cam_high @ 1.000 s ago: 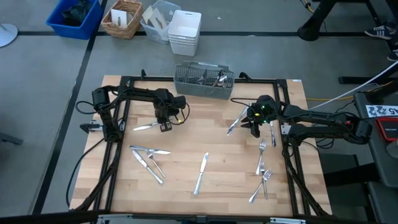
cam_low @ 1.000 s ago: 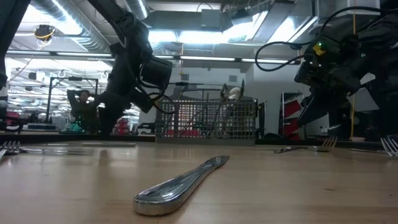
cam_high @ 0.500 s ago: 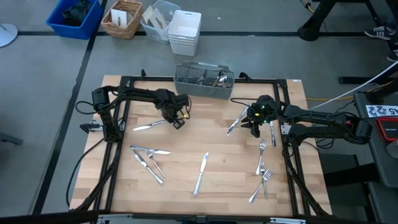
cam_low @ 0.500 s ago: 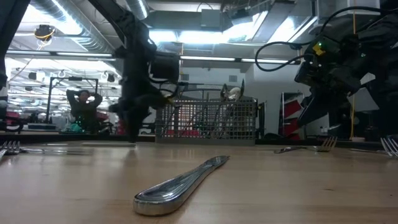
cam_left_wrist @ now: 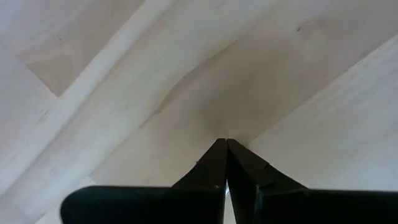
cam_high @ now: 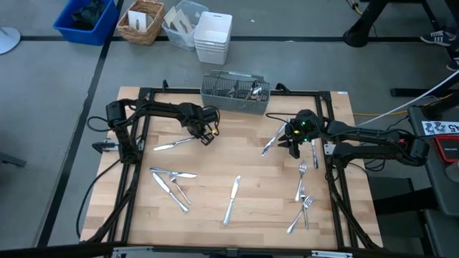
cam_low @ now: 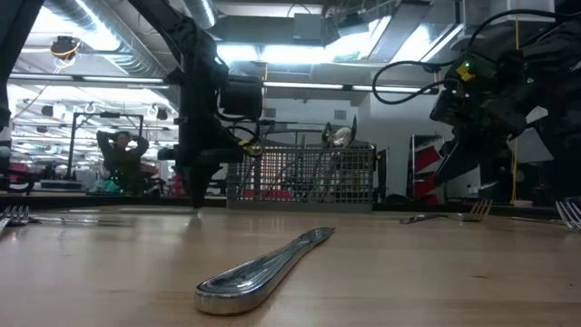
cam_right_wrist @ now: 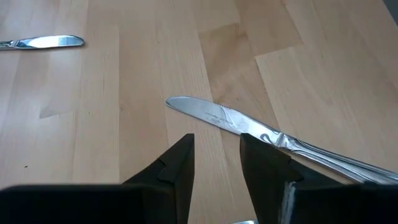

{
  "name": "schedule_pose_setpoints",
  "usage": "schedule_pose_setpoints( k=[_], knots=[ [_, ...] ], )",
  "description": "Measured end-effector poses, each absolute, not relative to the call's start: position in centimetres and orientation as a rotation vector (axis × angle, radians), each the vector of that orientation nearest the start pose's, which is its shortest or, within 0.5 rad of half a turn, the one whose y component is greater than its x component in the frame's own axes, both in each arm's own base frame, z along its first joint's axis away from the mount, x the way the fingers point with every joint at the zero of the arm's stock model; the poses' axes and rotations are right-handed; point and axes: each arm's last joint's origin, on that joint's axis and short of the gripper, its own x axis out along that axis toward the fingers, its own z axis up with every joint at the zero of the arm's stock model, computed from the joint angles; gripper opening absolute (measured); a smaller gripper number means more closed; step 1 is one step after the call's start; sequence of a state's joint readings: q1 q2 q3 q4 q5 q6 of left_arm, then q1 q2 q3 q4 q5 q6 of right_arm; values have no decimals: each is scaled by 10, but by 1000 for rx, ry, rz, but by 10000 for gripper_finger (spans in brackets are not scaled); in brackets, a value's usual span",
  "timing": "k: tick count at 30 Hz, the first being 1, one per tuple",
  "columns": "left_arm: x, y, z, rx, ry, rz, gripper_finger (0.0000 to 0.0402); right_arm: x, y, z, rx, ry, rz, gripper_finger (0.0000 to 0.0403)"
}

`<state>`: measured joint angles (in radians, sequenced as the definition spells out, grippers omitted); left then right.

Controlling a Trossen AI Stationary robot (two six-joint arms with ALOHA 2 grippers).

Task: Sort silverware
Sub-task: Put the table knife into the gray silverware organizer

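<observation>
Silverware lies scattered on the wooden table. One piece lies beside my left gripper, which is shut with nothing between its fingers and points steeply down at bare wood. My right gripper hangs open, slanting down over a table knife that lies flat on the wood. Its fingers stand above the blade, clear of it. More pieces lie at the near left, in the middle and at the right. My left gripper's shut fingertips stand right at the bare table top, coming from above. I cannot tell whether they touch the wood. No silverware is between or under them.
A grey wire-mesh caddy with some silverware in it stands at the table's far edge. A black frame rims the table. Bins and a basket stand on the floor beyond. In the low view a knife lies close in front.
My left gripper has shifted a little toward the table's right edge, away from the piece beside it. It has rolled about its wrist and tipped to point more steeply down. My right gripper has kept still.
</observation>
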<state>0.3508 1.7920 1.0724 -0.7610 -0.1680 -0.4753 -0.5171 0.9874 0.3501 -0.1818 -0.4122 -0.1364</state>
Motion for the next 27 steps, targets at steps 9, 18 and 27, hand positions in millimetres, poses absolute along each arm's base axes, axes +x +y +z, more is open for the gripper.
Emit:
schedule_pose_setpoints(
  k=[9, 18, 27],
  knots=[
    [287, 88, 139, -526, 1422, 714, 3, 155, -75, 157, 238, 736, -48, 131],
    [295, 45, 139, -540, 1461, 584, 3, 155, -75, 157, 238, 736, -48, 131],
    [298, -1, 141, -616, 1513, 526, 3, 155, -75, 157, 238, 737, -48, 131]
  ],
)
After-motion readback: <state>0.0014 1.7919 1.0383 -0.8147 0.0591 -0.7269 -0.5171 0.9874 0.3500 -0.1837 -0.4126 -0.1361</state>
